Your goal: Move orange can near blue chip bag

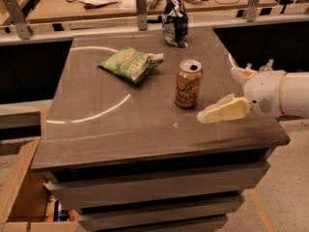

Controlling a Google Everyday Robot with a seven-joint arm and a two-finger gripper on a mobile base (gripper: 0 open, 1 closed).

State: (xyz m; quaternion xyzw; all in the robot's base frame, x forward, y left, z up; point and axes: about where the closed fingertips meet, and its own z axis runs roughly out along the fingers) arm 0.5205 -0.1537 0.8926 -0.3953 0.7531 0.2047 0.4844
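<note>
Gripper (217, 94) hovers at counter (96, 129) edge, fingers (224, 111) apparently spread, empty; orange can (188, 83) stands just ahead of them, blue chip bag (175, 21) well beyond: centre fingers around can mid-body before closing.

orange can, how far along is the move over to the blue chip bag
Done: nothing yet. The orange can stands upright mid-way across the table, apart from the blue chip bag at the far edge. In hand: the gripper sits just right of the can, jaws open, not touching it. Left: grasp the can, carry it back, set it beside the bag.
</note>
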